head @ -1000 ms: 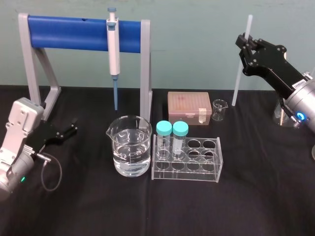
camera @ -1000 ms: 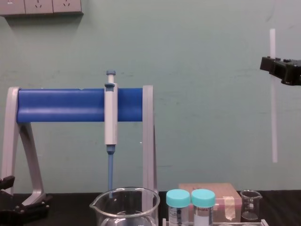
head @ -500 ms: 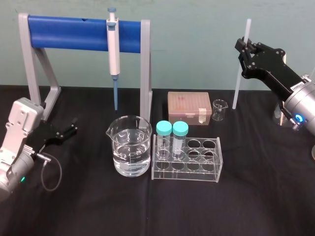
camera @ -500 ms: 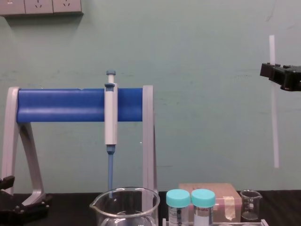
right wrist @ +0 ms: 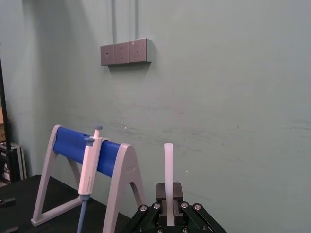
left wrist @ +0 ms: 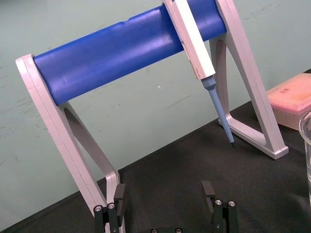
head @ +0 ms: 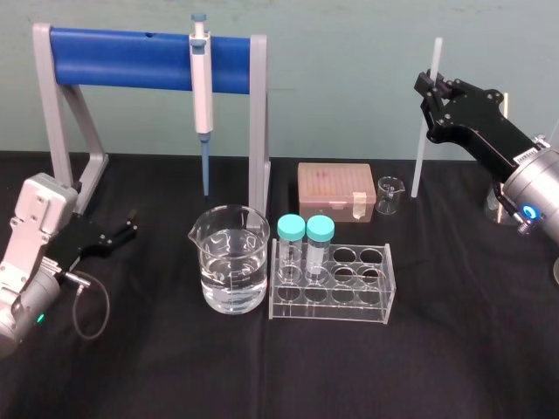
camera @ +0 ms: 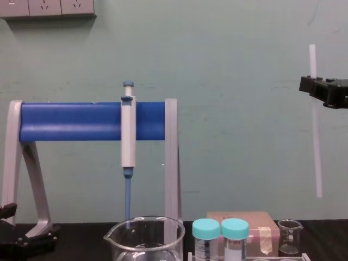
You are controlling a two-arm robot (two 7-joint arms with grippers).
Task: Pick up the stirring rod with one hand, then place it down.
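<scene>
While the stirring rod (head: pixel 419 157) hangs near-upright well above the worktop (head: pixel 454 349), held only near its top end by the right claw (head: pixel 430 91), whose jaws are clamped on it, a slip looks like the main risk: such thin, smooth stock (probably slick) could slide down through the grip. Its lower end hangs near the small beaker (head: pixel 389 194) and the pink tip box (head: pixel 334 190), so a descent drifting toward the robot's left could knock either 1. Released tilted, it may roll. The left claw (head: pixel 120 232) rests at the worktop's left, jaws apart, empty.
</scene>
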